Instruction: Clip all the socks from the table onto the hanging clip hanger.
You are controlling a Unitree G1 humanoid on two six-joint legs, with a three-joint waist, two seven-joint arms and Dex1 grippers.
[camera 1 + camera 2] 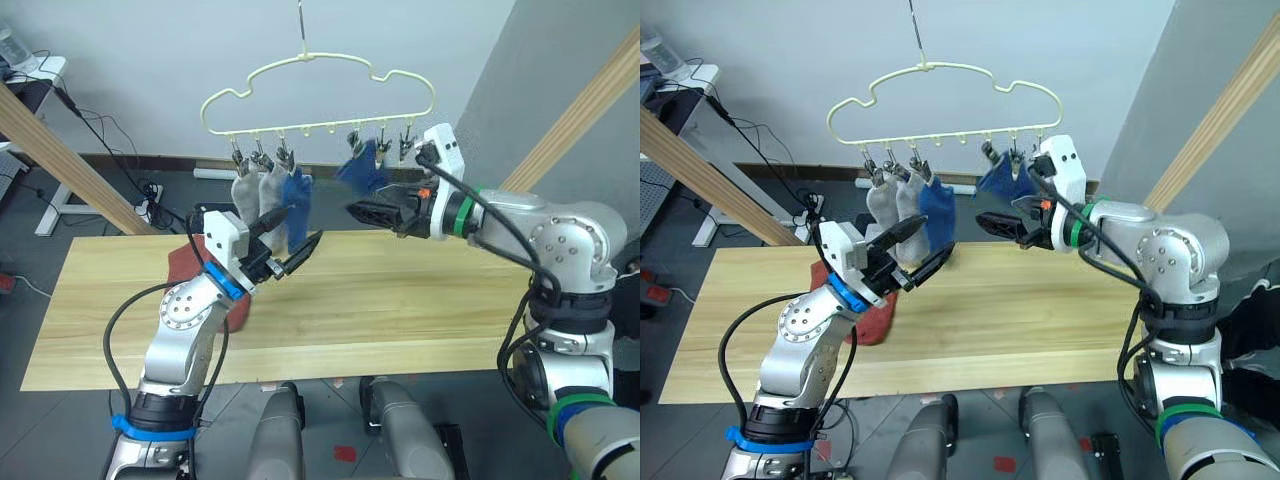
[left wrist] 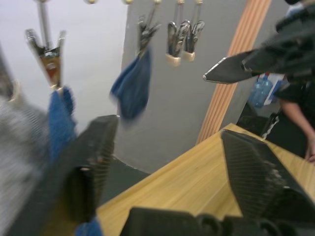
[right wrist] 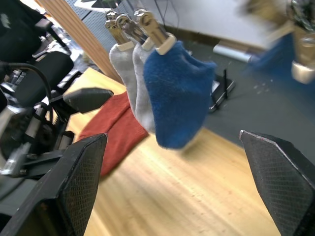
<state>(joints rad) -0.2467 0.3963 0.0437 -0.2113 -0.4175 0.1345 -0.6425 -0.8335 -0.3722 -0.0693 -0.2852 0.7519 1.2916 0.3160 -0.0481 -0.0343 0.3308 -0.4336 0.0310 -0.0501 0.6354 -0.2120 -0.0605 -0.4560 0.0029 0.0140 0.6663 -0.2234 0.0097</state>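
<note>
The pale-yellow clip hanger hangs above the table. Two grey socks and a blue sock are clipped side by side on its left clips. Another blue sock hangs from a clip further right. Rust-red socks lie on the table's left part, partly hidden behind my left arm. My left gripper is open and empty, just below the left blue sock. At the lower edge of the right blue sock, my right gripper is open and holds nothing.
Slanted wooden poles stand at the left and the right of the table. Cables and a power strip lie on the floor behind it. A person is beyond the table's right end.
</note>
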